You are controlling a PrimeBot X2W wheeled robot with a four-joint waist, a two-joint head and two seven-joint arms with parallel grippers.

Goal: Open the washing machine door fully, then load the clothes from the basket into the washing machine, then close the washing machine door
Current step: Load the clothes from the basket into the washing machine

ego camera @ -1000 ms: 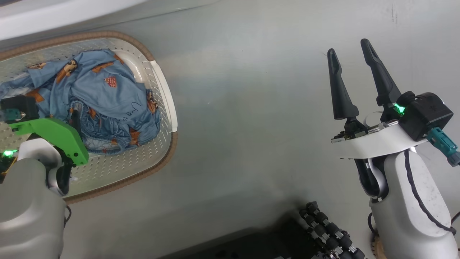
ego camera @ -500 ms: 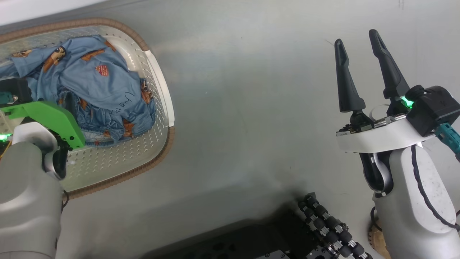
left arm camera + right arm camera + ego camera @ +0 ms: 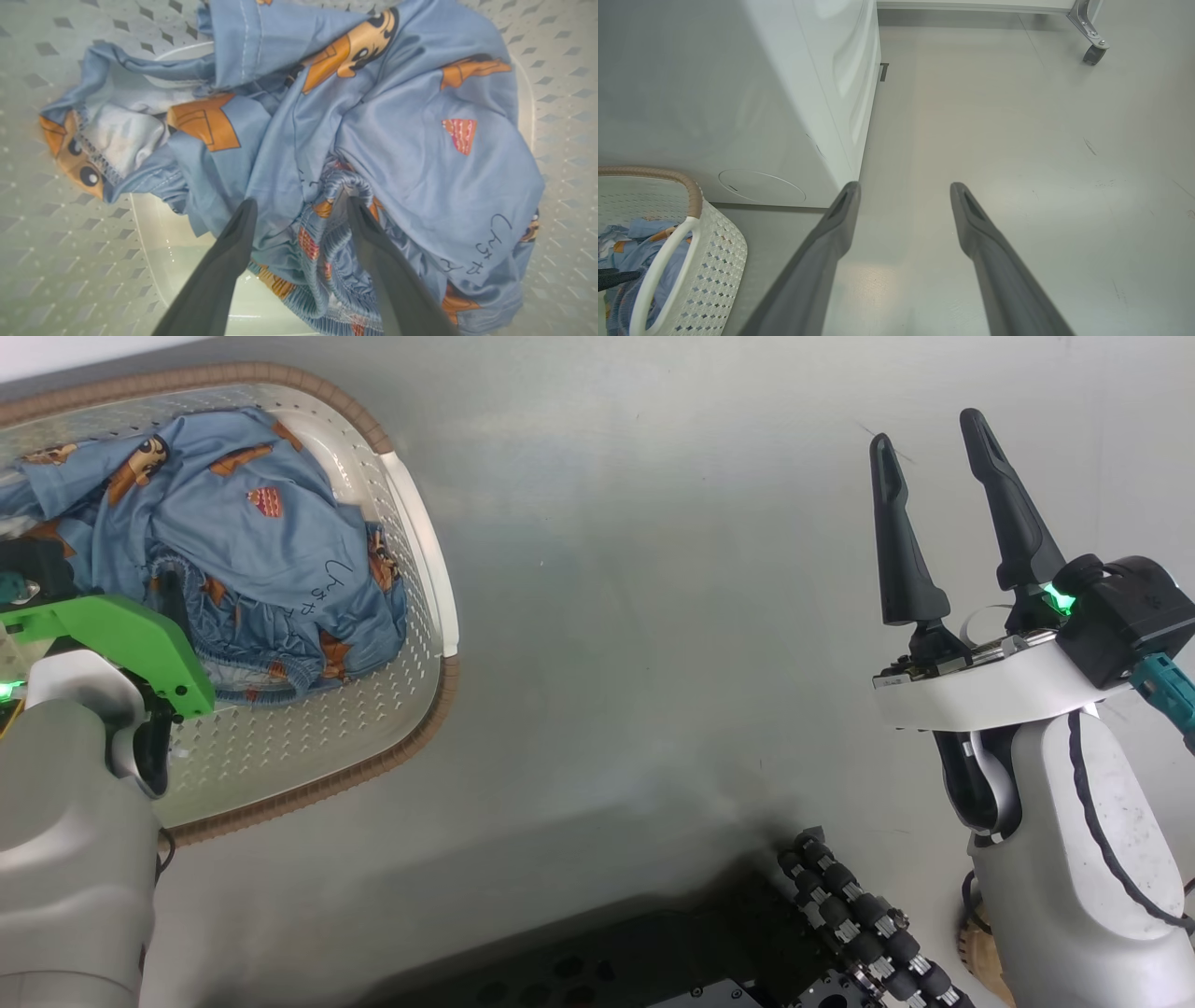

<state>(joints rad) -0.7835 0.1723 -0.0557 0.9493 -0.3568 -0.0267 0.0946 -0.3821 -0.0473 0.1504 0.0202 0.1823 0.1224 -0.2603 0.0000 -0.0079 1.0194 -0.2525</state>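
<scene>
Jaws wide apart on both sides, holding nothing. White washing machine (image 3: 738,93) close by the basket (image 3: 425,555). Blue clothes (image 3: 271,551) heaped inside the basket. Left gripper (image 3: 301,205) down in the basket, over a bunched fold; right gripper (image 3: 926,434) well away from the basket. Looks like the loading step. Next: pinch that fold, lift out.

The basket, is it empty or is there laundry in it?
Not empty: the basket holds a crumpled heap of light blue clothes, and the open left gripper is right at the heap.
</scene>
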